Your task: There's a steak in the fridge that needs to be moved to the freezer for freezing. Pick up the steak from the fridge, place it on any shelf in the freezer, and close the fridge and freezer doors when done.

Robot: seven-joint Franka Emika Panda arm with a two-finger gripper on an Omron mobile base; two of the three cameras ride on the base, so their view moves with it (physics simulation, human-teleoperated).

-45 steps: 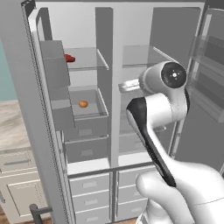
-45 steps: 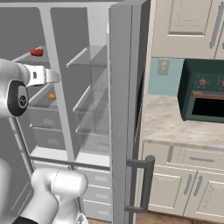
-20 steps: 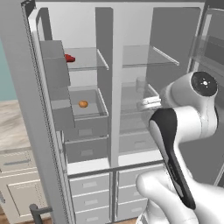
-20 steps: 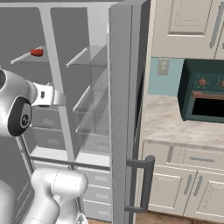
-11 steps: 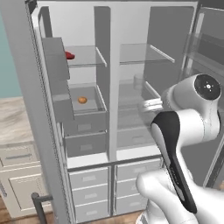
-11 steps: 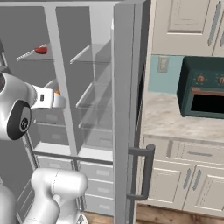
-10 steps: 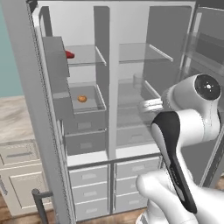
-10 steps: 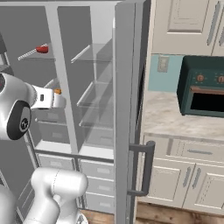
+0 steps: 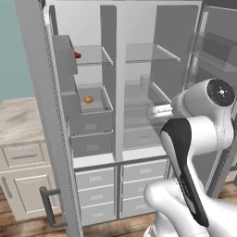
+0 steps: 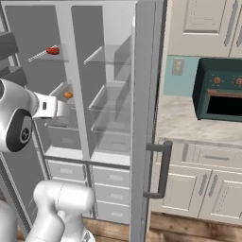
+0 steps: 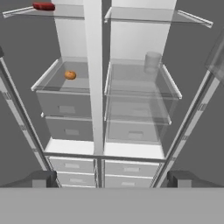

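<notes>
Both doors are swung wide, so you're looking straight into the grey side-by-side. Your steak point(image 11: 43, 6) is up on the top glass shelf point(image 11: 26, 12) of the left compartment, way at the upper left of the hand view; from the left base view it's that little red lump point(image 9: 77, 54) next to the door bin, and from the right base view it sits high on the left point(image 10: 52, 50). One shelf down there's a small round orange thing point(image 11: 70, 75) on the glass above the grey drawers point(image 11: 65, 109). The right compartment has a pale cylinder point(image 11: 152, 62) on its middle shelf. Your gripper point(image 11: 112, 178) has its fingers spread wide with nothing between them, hanging out in front of the appliance, well apart from the steak. Off to the right there's a teal oven point(image 10: 220, 94) on the bench point(image 10: 189, 120).
</notes>
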